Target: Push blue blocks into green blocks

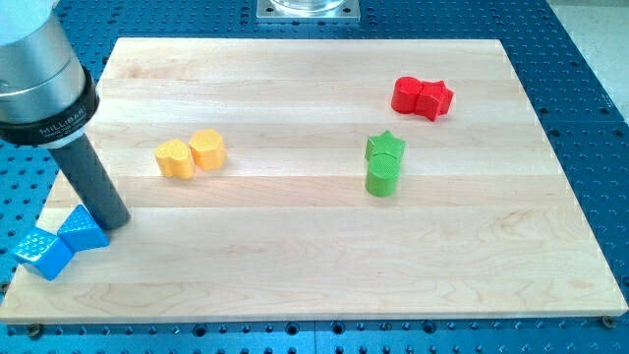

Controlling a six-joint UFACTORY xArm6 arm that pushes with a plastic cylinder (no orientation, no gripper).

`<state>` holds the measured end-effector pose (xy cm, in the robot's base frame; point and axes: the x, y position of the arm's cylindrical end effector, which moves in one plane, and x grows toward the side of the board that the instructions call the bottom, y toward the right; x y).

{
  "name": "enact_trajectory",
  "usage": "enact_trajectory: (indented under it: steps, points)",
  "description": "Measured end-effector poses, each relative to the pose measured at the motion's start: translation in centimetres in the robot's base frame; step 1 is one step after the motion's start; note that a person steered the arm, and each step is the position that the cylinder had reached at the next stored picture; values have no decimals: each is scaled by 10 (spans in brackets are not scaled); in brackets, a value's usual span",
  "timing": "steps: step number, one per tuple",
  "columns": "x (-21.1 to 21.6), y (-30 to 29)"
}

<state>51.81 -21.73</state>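
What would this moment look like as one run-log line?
my tip: touching one blue block, board's lower left | green blocks: far right | contact: none

"MILLIBAR" on black collar [49, 123]

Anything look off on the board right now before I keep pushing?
Yes: the two blue blocks sit at the board's left edge, one partly overhanging it, far from the green blocks. My tip touches their right side. Yellow and red pairs look undisturbed.

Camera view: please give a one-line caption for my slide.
My tip touches one of two blue blocks at the board's bottom-left edge, far from the green blocks at right.
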Motion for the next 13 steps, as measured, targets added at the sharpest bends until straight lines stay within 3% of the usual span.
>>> enact_trajectory:
  steps: [3, 5, 6, 7, 9, 11, 12, 13]
  points:
    - [0, 1]
    - [1, 122]
    - [42, 159]
    - [99, 128]
    - [101, 116]
    - [100, 25]
    - [99, -62]
    - [90, -85]
